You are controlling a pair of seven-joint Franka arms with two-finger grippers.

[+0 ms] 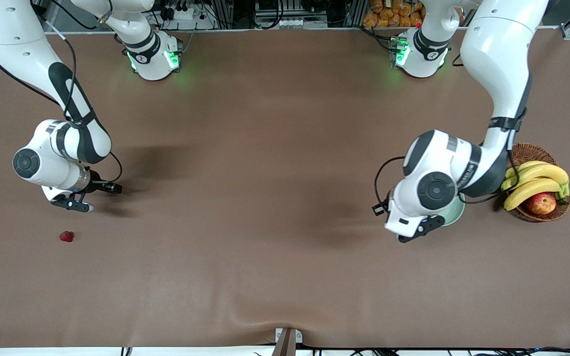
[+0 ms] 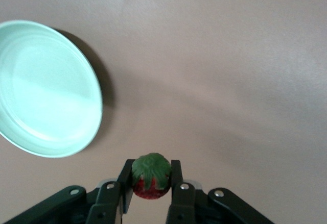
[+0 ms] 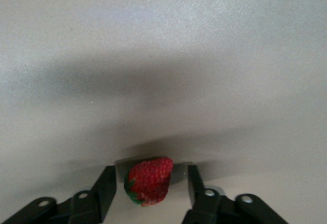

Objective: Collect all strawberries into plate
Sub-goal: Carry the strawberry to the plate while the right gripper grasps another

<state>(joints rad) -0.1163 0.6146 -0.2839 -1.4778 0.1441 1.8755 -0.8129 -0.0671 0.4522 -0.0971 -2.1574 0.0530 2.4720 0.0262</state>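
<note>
In the left wrist view, a strawberry (image 2: 150, 178) with a green cap sits pinched between the fingers of my left gripper (image 2: 150, 167), which is shut on it. The left gripper (image 1: 416, 230) hangs over the table beside the pale mint-green plate (image 2: 46, 89), whose inside shows bare. In the front view the arm hides most of the plate (image 1: 457, 211). My right gripper (image 3: 151, 173) is open, its fingers on either side of a strawberry (image 3: 149, 180) lying on the table, with gaps both sides. In the front view the same strawberry (image 1: 67, 236) lies a little nearer the camera than the right gripper (image 1: 74, 203).
A brown wicker basket (image 1: 522, 151) with bananas (image 1: 535, 180) and an apple (image 1: 541, 202) stands beside the plate at the left arm's end of the table. The brown table cover (image 1: 265, 198) stretches between the two arms.
</note>
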